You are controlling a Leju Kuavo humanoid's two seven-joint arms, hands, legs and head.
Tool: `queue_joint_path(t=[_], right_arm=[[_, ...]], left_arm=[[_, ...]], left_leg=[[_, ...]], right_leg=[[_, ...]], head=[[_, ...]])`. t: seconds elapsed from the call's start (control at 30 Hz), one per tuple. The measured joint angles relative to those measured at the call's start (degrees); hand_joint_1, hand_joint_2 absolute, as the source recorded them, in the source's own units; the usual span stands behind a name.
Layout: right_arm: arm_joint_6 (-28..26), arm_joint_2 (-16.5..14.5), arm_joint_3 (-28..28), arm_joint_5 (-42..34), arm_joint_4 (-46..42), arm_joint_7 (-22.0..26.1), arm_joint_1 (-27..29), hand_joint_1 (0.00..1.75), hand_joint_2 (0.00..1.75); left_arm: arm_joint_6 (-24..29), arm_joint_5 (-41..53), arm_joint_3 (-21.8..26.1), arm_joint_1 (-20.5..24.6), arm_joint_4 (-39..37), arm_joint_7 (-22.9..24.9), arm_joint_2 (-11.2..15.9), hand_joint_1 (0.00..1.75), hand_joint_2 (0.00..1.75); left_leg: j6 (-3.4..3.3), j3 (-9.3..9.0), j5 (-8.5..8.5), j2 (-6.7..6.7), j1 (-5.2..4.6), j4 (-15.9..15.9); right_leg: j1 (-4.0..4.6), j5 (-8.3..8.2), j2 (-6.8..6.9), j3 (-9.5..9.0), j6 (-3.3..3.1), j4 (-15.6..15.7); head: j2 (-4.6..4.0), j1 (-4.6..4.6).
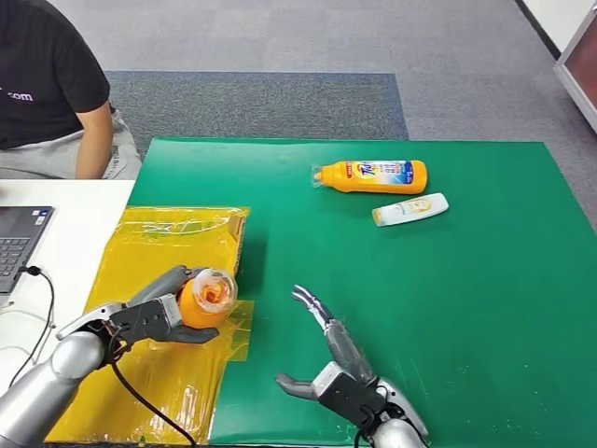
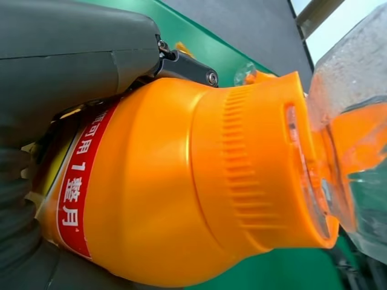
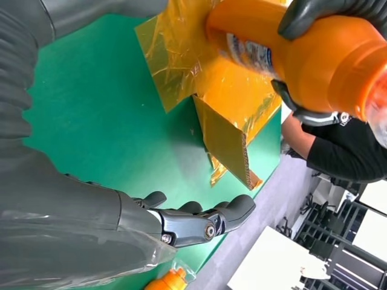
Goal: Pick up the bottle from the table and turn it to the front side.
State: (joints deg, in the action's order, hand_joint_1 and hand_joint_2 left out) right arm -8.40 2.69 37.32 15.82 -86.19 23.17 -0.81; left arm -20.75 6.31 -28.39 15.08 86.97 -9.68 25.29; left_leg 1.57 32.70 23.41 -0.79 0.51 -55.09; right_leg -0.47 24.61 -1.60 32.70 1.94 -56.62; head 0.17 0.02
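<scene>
The green tabletop (image 1: 492, 327) carries a flattened yellow cardboard box wrapped in clear film (image 1: 169, 252) at its left edge. Above the middle of the box's right side, the left hand (image 1: 151, 315) holds an orange plastic bottle with a clear cap (image 1: 204, 299). The right hand (image 1: 338, 369) hovers right of it, fingers spread. Far back lie a long orange bottle (image 1: 373, 175) and, just nearer, a small white bottle (image 1: 409, 209). A person in a black shirt (image 1: 49, 84) sits beyond the left side.

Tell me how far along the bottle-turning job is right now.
Pickup looks done: the left hand holds an orange bottle clear of the green mat, over the yellow-wrapped cardboard. Turning is in hand; the clear cap points toward the camera, so whether the front faces out is unclear. The right hand is open. Another orange bottle and a white bottle lie untouched.
</scene>
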Motion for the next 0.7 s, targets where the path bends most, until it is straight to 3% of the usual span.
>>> queue_joint_path(t=[0.33,0.7], right_arm=[[0.89,-0.44,-0.1,-0.1,0.26,0.0,-0.01,0.0,1.75],[1.65,-0.93,-0.07,-0.37,0.68,-0.14,-0.31,0.0,1.75]], left_arm=[[-3.06,-0.26,-0.73,1.19,0.33,0.18,5.2,1.75,1.75],[2.9,5.85,-2.13,1.45,-3.38,-1.61,0.54,1.75,1.75]], left_leg=[[0.04,-0.07,-0.09,0.01,0.01,0.01],[-0.06,-0.1,-0.16,-0.07,-0.03,0.01]], right_leg=[[0.02,-0.05,0.0,-0.04,-0.08,-0.04],[-0.03,-0.1,0.08,-0.17,-0.01,-0.03]], head=[[0.0,0.0],[0.0,0.01]])
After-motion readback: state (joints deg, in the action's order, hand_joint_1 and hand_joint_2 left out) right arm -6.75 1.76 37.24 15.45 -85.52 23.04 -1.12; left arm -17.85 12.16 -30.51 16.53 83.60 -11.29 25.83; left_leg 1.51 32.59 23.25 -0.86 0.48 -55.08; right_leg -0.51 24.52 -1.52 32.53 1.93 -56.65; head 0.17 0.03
